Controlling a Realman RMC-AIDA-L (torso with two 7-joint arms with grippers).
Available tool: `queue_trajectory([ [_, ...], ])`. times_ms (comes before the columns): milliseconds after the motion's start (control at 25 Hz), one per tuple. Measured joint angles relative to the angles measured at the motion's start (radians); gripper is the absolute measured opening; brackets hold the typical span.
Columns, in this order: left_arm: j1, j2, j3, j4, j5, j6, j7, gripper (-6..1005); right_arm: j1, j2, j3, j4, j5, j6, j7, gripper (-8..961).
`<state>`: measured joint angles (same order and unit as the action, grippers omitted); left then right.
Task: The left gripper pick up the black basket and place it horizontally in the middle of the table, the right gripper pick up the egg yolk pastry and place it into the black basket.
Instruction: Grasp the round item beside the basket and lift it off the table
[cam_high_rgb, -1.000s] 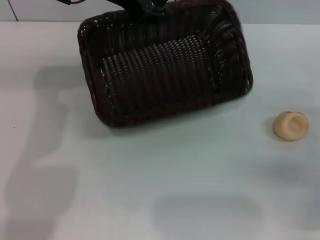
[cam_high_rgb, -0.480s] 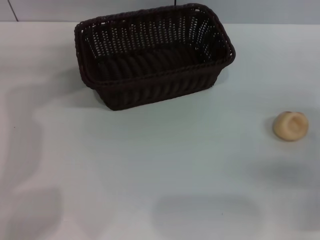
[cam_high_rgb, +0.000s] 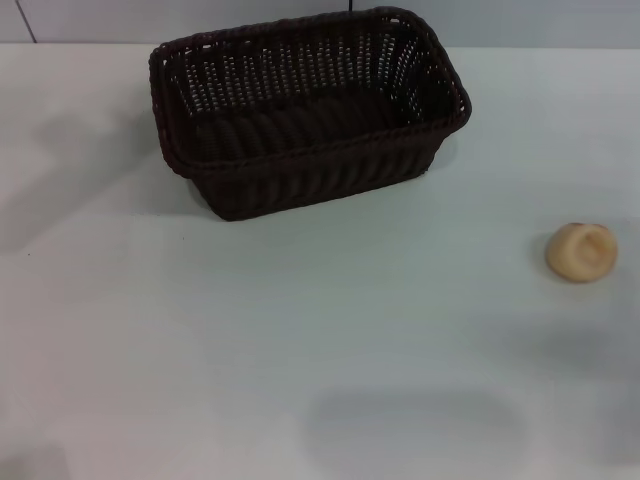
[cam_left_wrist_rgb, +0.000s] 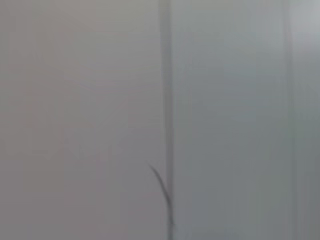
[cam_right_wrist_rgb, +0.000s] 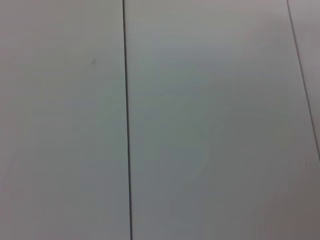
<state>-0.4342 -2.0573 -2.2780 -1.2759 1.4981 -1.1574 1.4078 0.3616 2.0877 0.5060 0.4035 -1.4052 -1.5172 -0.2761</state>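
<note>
The black basket (cam_high_rgb: 305, 110) stands upright on the white table (cam_high_rgb: 300, 340), its open top up and its long side running across the head view, at the far middle. The egg yolk pastry (cam_high_rgb: 581, 251) lies alone on the table near the right edge, well apart from the basket. Neither gripper shows in the head view. Both wrist views show only plain pale panels with a dark seam (cam_right_wrist_rgb: 126, 120), with no fingers and no task objects.
A pale wall with a thin seam (cam_high_rgb: 22, 20) runs behind the table's far edge. Faint shadows lie on the tabletop at the left and front.
One second ago the basket hung tilted with a dark gripper on its far rim. It now rests flat on the table, and the gripper has left the view. The pastry has not moved.
</note>
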Motion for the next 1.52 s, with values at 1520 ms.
queue_trajectory([
  [1520,0.063,0.021,-0.373,0.718,-0.683,0.236,1.044,365,-0.143,-0.043,-0.032,0.674,0.004,0.098,-0.477,818],
])
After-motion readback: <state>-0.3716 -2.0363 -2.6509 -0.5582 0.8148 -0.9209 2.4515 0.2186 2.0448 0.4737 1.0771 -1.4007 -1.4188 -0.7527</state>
